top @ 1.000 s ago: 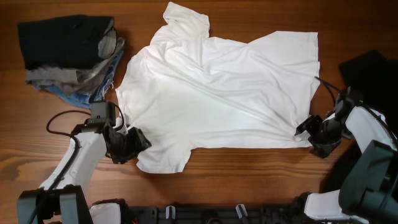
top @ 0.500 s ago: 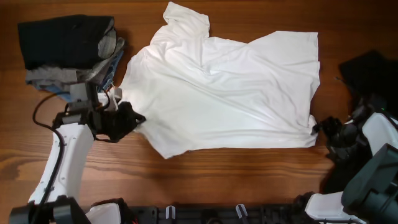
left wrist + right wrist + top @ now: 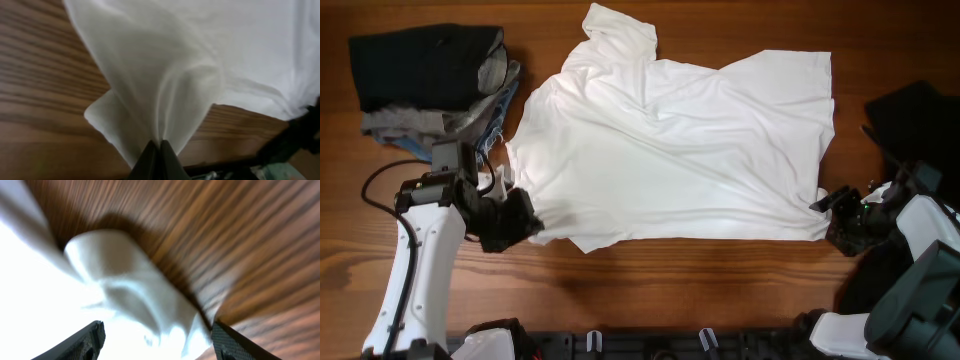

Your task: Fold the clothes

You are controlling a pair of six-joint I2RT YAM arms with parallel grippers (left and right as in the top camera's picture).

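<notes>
**Left corner pinched, right corner not yet taken**

The wooden table (image 3: pixel 720 290) carries everything. The white T-shirt (image 3: pixel 670 150) lies spread over its centre, collar toward nine o'clock and hem toward three. A stack of folded clothes (image 3: pixel 430 80) sits at ten o'clock, and a black garment (image 3: pixel 920 115) lies at three.

My left claw (image 3: pixel 520 218), at about eight o'clock from the shirt's centre, is pressed together on the shirt's lower-left corner. The left wrist view shows the cloth gathered into a peak right at my fingertips (image 3: pixel 159 145). My right claw (image 3: pixel 835 205), at four o'clock, stands spread, with the shirt's lower-right corner bunched between the jaws but not clamped (image 3: pixel 157 327).

I judge this the opening step of the fold: securing both near corners. The next move calls for the right claw to close on its corner.

A second ago my left claw sat lower and was part open, with the corner flap lying flat toward six o'clock. That flap is now drawn in and shorter. My right claw drew away from the hem half a second ago and has now returned to it.
</notes>
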